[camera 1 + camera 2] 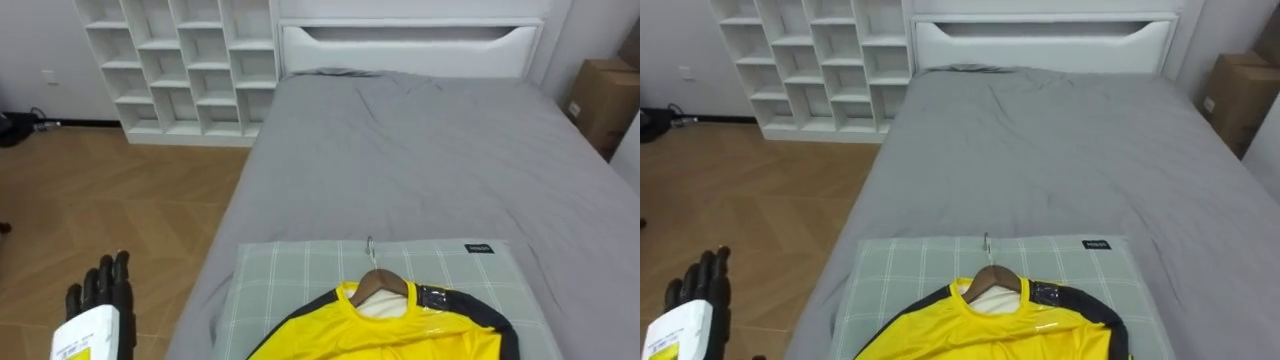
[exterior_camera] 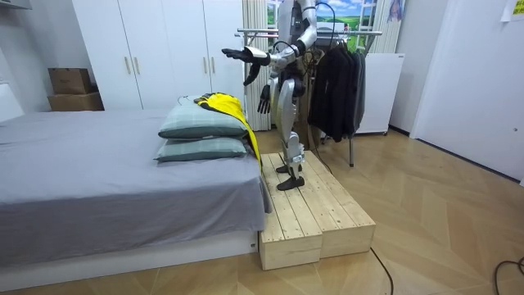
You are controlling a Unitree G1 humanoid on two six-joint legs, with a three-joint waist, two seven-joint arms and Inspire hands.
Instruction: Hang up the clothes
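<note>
A yellow shirt with dark sleeves (image 1: 400,325) lies on a wooden hanger (image 1: 378,282), whose metal hook (image 1: 370,250) points up the bed. It rests on a stack of two green checked pillows (image 1: 290,270) at the near end of the grey bed (image 1: 430,150). My left hand (image 1: 105,290) is raised over the floor left of the bed, fingers straight and holding nothing, well clear of the shirt. In the room view my right hand (image 2: 264,98) hangs by my hip, fingers relaxed and holding nothing. I stand on a wooden platform (image 2: 311,213) facing the bed.
Behind me stands a clothes rack (image 2: 327,33) hung with dark garments (image 2: 336,78). White cube shelves (image 1: 180,60) line the far wall on the left, and a cardboard box (image 1: 605,100) sits at the right. Wooden floor runs along the bed's left side.
</note>
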